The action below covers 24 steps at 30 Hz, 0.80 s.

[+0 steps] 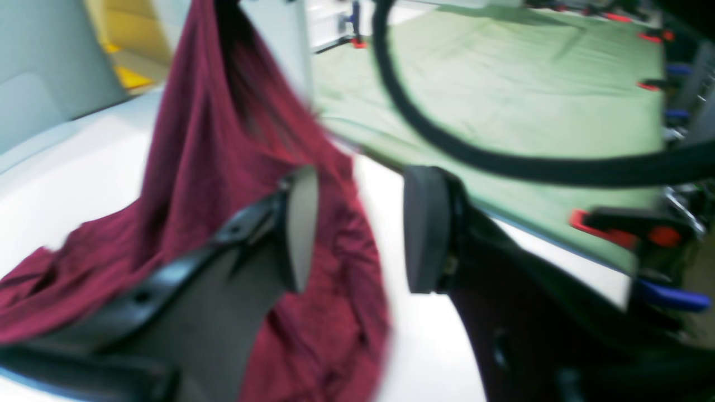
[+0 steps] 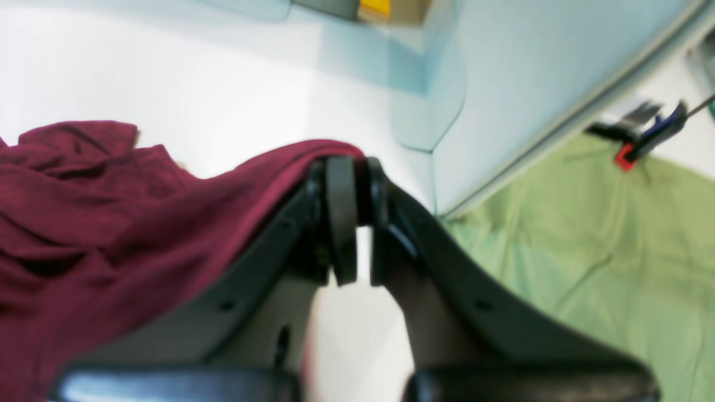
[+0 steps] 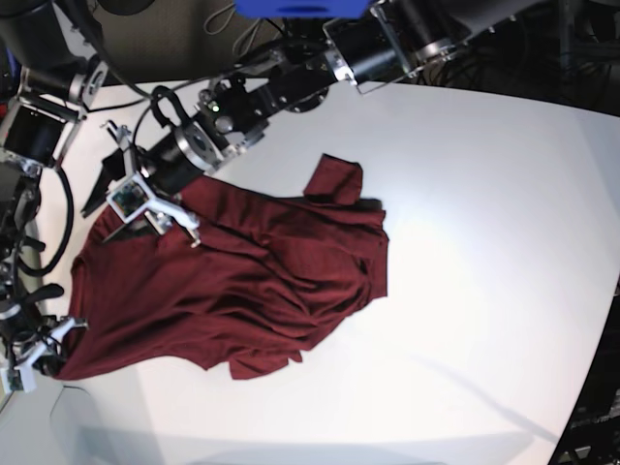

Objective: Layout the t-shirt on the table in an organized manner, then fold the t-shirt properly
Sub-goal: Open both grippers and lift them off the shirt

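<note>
A: Left wrist view: a green-sheeted bench is lying behind the white surface (image 1: 84,162); the left claw (image 1: 360,229) is gaping, gripping nothing, the t-shirt (image 1: 234,145) draping past one finger.

B: Right wrist view: the right claw (image 2: 357,220) is pinching a shirt edge.

A: Base view: it is sprawling rumpled near the left edge; spreading and folding are remaining, I judge.

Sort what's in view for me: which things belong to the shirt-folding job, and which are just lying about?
Job:
- t-shirt, maroon, bunched and unfolded
- table, white
- left gripper, jaws apart beside the cloth
- right gripper, pinching a shirt edge

Lying about:
- green cloth on a neighbouring surface
- red and blue clamps along its edge
- black cable
</note>
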Tool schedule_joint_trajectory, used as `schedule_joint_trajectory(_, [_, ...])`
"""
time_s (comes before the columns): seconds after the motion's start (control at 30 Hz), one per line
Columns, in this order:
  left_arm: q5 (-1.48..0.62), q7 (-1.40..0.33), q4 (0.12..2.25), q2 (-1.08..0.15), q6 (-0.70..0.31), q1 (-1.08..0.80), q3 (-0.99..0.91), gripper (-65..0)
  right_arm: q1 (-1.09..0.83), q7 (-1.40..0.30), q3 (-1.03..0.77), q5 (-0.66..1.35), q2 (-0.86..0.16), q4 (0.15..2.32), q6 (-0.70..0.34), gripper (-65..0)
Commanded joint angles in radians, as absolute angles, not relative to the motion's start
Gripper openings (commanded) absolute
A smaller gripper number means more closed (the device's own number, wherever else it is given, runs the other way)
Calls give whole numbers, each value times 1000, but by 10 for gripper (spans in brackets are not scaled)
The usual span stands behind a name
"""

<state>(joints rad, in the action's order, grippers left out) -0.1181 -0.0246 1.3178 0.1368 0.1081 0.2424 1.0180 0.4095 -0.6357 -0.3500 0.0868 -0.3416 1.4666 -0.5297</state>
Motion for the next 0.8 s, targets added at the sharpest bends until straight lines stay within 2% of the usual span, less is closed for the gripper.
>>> schedule_joint_trajectory(0.0, [-116,7,1334,157,110,262,1013,-385,423,-604,-358,99,-355,1483,-521,-605])
schedule_joint_trajectory(0.17, [-116,5,1349,157,111,260,1003,-384,366,-602,-358,99,-354,1483,-521,-557])
schedule_joint_trajectory(0.33, [-116,-1,1431,156,111,216,845,-383,334,-611,-357,99,-346,1481,-521,-418])
schedule_joint_trajectory(0.5, [-116,-2,1524,81,113,142,673,-383,303,-610,-360,105,-344,1488,-521,-298])
schedule_joint_trajectory(0.6, [-116,-2,1554,44,113,88,559,-383,283,-607,-400,107,-335,1527,-521,-255])
schedule_joint_trajectory(0.77, [-117,-2,1569,13,113,5,430,-383,245,-611,-524,105,-265,1659,-524,-227])
